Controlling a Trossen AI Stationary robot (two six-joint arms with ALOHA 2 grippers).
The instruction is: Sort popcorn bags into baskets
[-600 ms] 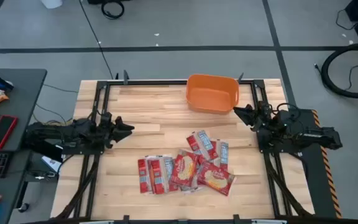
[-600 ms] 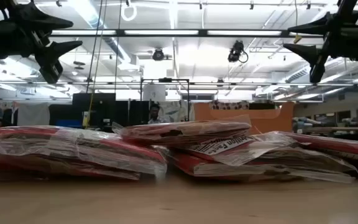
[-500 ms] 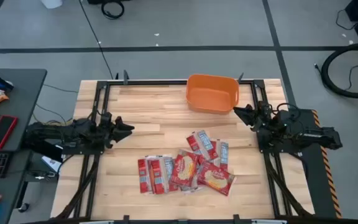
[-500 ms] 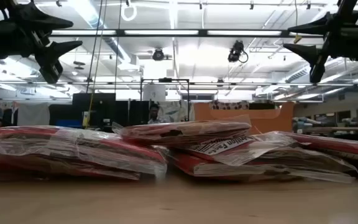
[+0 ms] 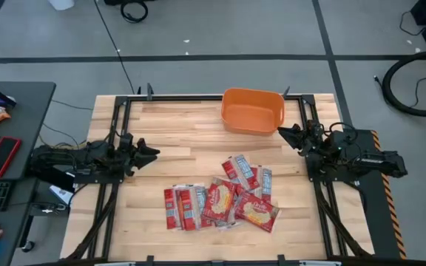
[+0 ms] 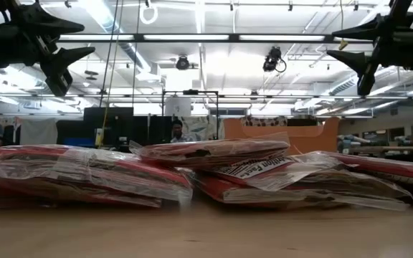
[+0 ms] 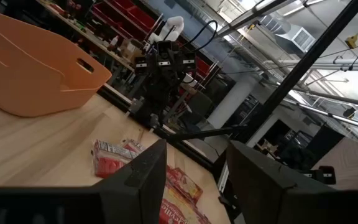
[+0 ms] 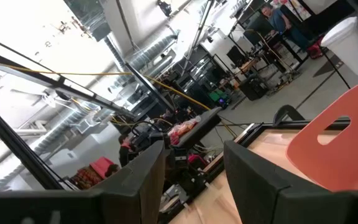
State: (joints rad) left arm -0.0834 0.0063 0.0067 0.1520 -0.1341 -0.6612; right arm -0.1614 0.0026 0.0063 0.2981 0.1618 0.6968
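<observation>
Overhead arrangement. The popcorn bags point(image 5: 220, 199) lie clustered on the tabletop point(image 5: 176, 133), front of centre. The orange basket point(image 5: 253, 111) stands empty at the far edge. Left claw point(image 5: 151, 152) and right claw point(image 5: 281, 133) hover apart, fingers spread, holding nothing.

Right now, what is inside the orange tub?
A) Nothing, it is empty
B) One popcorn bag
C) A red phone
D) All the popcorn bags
A: the high view shows the orange tub with a bare floor, while the popcorn bags all lie in a heap on the wooden table.
</observation>
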